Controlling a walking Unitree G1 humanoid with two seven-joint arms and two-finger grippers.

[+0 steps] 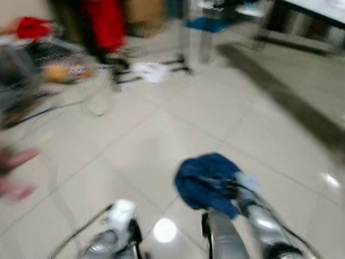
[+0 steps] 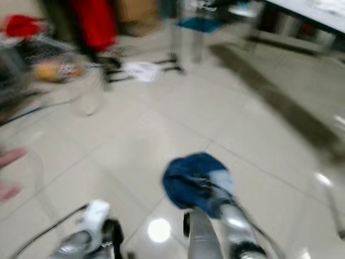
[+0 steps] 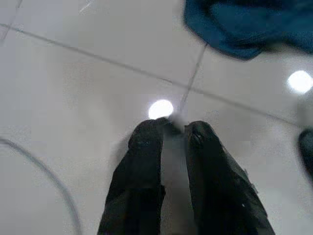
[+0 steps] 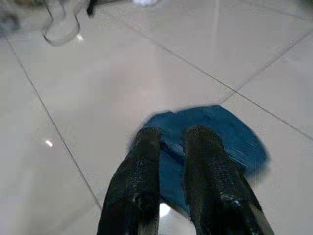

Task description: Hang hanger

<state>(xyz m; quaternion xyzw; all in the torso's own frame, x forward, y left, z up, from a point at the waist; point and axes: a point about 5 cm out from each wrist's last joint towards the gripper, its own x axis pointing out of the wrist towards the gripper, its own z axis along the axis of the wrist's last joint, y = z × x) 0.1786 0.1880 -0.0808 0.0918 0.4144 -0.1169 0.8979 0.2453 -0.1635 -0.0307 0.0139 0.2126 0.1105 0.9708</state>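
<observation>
A: Blue cloth point(image 1: 207, 181) is seen crumpled above pale tiles point(image 1: 161, 135), held in the right gripper point(image 4: 171, 139). Hanger?

B: None can be made out. Both the right and left gripper point(image 3: 168, 129) are nearly pressed together.

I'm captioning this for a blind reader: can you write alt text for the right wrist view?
The right end effector, its two black fingers close together, holds a crumpled blue cloth garment above the glossy pale tiled floor. A clear plastic object lies farther off, blurred.
</observation>
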